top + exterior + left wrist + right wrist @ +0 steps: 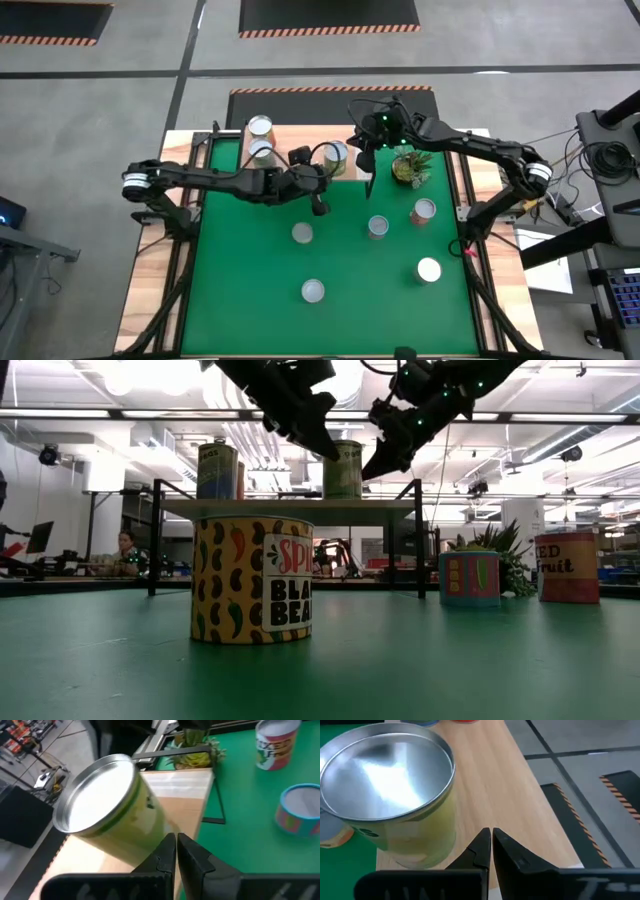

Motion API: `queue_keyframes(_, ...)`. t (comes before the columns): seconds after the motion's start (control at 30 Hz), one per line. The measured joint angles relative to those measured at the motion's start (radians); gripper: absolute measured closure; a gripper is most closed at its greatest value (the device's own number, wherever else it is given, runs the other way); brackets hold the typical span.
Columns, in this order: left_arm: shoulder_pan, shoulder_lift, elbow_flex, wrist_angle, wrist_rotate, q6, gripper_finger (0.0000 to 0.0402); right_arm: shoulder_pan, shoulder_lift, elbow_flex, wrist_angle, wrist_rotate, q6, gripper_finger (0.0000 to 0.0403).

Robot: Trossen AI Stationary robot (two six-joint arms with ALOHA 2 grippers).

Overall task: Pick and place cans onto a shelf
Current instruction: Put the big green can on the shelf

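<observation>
The light-wood shelf stands at the table's far edge. Three cans stand on it: two at its left end and a green-labelled can near its right end. Several more cans stand on the green table, among them a black-beans can, a blue can and a red fruit can. My left gripper hangs shut just in front of the shelf, near the green can. My right gripper hangs shut off the shelf's right end, beside the same can. Neither holds anything.
A small potted plant stands right of the shelf, close under my right arm. Loose cans stand mid-table, with others nearer the front. The shelf board has bare wood around the green can.
</observation>
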Motion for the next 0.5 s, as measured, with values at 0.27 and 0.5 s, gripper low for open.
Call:
queue_keyframes(0.27, 0.036, -0.007, -0.007, 0.000, -0.003, 0.006, 0.0402, 0.006, -0.033, 0.000, -0.028, -0.076, 0.001, 0.0394)
queue_keyframes(0.5, 0.058, -0.007, -0.005, -0.004, -0.005, 0.012, 0.0402, 0.035, -0.063, 0.000, -0.058, -0.119, -0.012, 0.0394)
